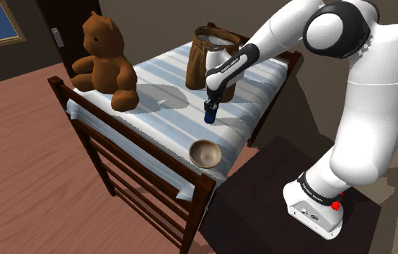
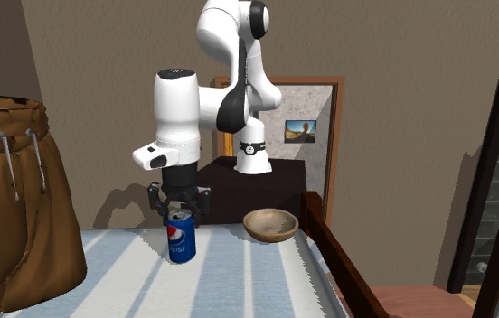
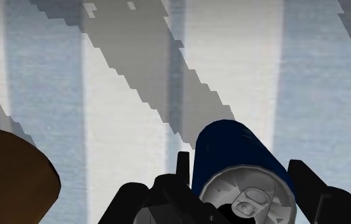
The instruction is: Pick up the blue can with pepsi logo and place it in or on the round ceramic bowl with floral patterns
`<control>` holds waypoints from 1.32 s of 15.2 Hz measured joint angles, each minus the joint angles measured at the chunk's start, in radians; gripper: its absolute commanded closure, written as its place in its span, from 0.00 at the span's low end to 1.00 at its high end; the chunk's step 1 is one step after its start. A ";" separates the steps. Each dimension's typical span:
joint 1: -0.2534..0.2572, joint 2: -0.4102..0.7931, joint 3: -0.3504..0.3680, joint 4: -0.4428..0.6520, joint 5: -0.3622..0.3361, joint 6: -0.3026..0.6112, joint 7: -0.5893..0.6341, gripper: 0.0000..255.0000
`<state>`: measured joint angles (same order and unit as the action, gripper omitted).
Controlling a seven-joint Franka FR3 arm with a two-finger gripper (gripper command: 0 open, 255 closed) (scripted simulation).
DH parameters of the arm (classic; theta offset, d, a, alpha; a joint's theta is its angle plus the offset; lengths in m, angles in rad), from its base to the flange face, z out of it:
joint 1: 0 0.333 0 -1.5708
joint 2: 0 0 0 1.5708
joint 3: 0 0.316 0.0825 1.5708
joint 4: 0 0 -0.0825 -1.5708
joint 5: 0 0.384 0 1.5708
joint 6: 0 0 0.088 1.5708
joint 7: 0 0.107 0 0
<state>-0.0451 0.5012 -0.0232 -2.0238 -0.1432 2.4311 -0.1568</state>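
Observation:
The blue Pepsi can (image 1: 208,113) (image 2: 180,239) (image 3: 238,153) stands upright on the striped bed cover. My gripper (image 1: 210,103) (image 2: 181,212) (image 3: 244,168) hangs straight over it, open, one finger on each side of the can's silver top at about rim height. The fingers are close to the can's sides, and the can rests on the cover. The round tan bowl (image 1: 205,153) (image 2: 271,224) sits on the cover near the bed's corner, a short way from the can on the side toward the stand. It holds nothing.
A pair of brown drawstring shorts (image 1: 205,54) (image 2: 13,199) stands behind the can. A brown teddy bear (image 1: 105,61) sits at the same end of the bed as the bowl. The bed's dark wooden rail (image 1: 133,166) (image 2: 329,244) runs past the bowl. The dark stand (image 1: 284,195) is beside the bed.

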 measured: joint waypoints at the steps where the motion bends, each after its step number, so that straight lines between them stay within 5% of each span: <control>1: 0.000 -0.011 0.000 -0.003 0.001 -0.008 -0.001 1.00; 20: 0.003 -0.201 0.010 0.002 0.017 -0.202 -0.019 1.00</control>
<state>-0.0419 0.3001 -0.0129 -2.0222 -0.1259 2.2288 -0.1762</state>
